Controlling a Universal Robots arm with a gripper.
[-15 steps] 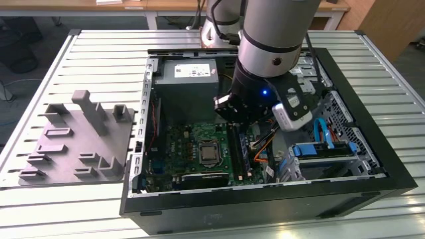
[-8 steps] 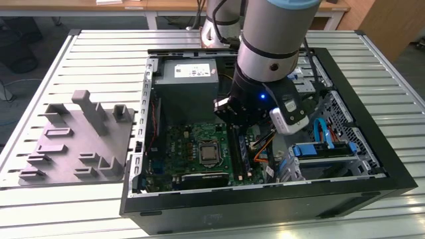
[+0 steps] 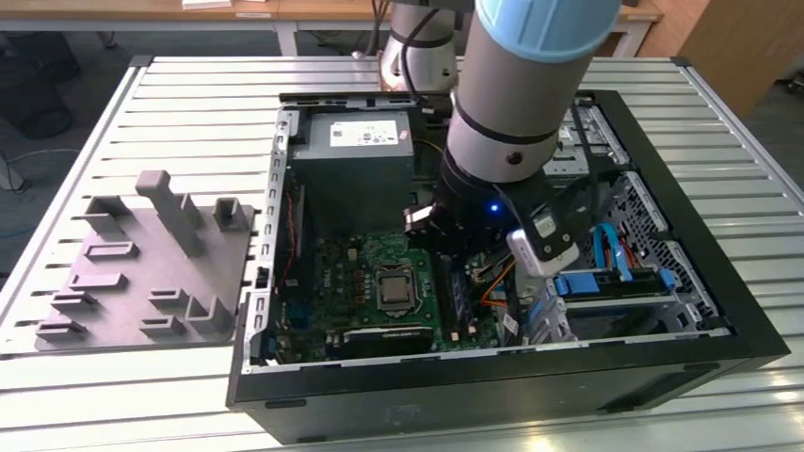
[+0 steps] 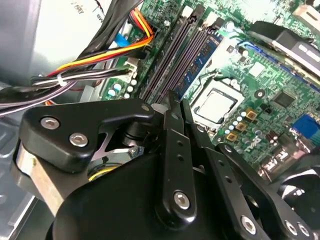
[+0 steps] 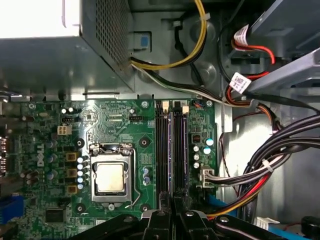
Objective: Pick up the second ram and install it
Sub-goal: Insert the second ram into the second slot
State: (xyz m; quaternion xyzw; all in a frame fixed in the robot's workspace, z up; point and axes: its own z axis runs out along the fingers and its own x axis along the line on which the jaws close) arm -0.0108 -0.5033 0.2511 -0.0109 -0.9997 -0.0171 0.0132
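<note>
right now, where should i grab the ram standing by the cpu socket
Pinch the ram across its flat faces, mid top edge, coming straight down. It stands upright on edge in the motherboard, so likely just that top edge is free.

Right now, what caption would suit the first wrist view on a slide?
Gripper poised over the memory slots beside the processor socket on the green motherboard.
</note>
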